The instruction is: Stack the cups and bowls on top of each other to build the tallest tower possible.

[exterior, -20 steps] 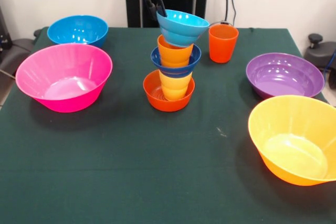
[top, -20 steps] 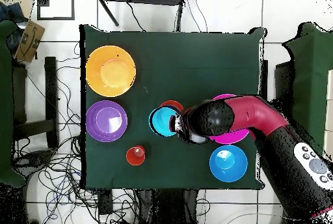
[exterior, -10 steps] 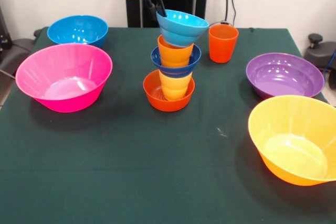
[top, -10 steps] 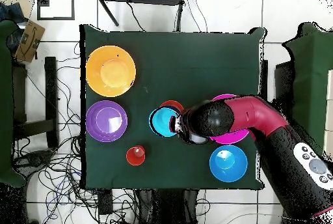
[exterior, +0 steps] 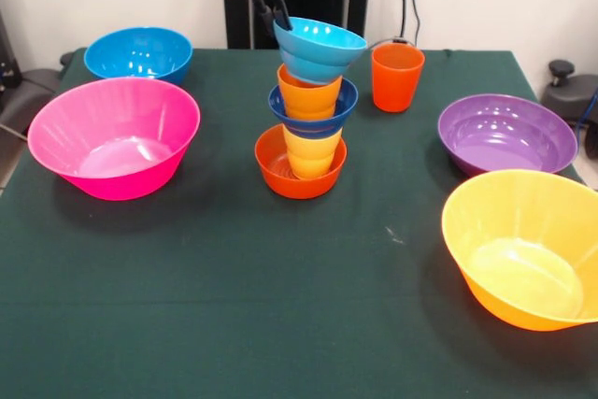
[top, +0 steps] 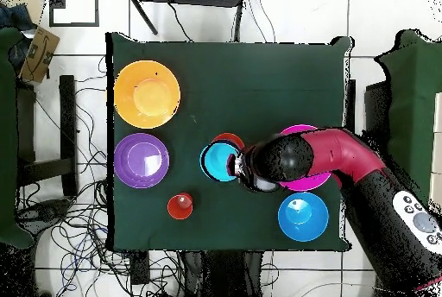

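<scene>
The tower stands mid-table: a small orange-red bowl (exterior: pixel 280 175) at the base, then a yellow cup (exterior: pixel 312 151), a dark blue bowl (exterior: pixel 313 111) and a light orange cup (exterior: pixel 308 92). On top sits a cyan bowl (exterior: pixel 318 49), tilted with its left rim raised. My gripper (exterior: pixel 277 14) is shut on that raised rim, coming down from above. The cyan bowl (top: pixel 217 161) hides most of the stack in the overhead view, with the arm beside it. A darker red-orange cup (exterior: pixel 396 77) stands alone to the right of the tower.
A large pink bowl (exterior: pixel 114 135) sits at the left and a medium blue bowl (exterior: pixel 138 51) behind it. A purple bowl (exterior: pixel 506 133) is at the right. A large yellow-orange bowl (exterior: pixel 523 245) lies at the near right, by the table's edge.
The gripper has shifted slightly left with the cyan bowl's rim in it. The bowl keeps about the same tilt on the light orange cup.
</scene>
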You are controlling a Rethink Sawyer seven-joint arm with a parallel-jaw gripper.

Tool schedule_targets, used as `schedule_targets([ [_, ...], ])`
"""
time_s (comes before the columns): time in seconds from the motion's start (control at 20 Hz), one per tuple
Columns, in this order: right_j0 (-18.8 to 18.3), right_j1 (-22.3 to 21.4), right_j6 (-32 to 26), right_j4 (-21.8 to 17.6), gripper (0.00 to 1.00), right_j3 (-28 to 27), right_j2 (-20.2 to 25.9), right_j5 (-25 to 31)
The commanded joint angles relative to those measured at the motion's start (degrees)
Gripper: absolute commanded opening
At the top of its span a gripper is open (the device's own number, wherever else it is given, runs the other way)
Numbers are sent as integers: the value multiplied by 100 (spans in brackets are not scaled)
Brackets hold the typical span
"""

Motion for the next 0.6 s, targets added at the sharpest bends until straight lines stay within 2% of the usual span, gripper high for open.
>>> schedule_targets([
  [0.05, 24, 32, -1251, -459, 0, 368, -277, 386],
  [0.25, 2, 29, -1230, -424, 0, 400, -289, 449],
  [0.3, -8, 8, -1194, -406, 100, 429, -293, 461],
  [0.6, -7, 147, -1352, -417, 100, 353, -258, 513],
])
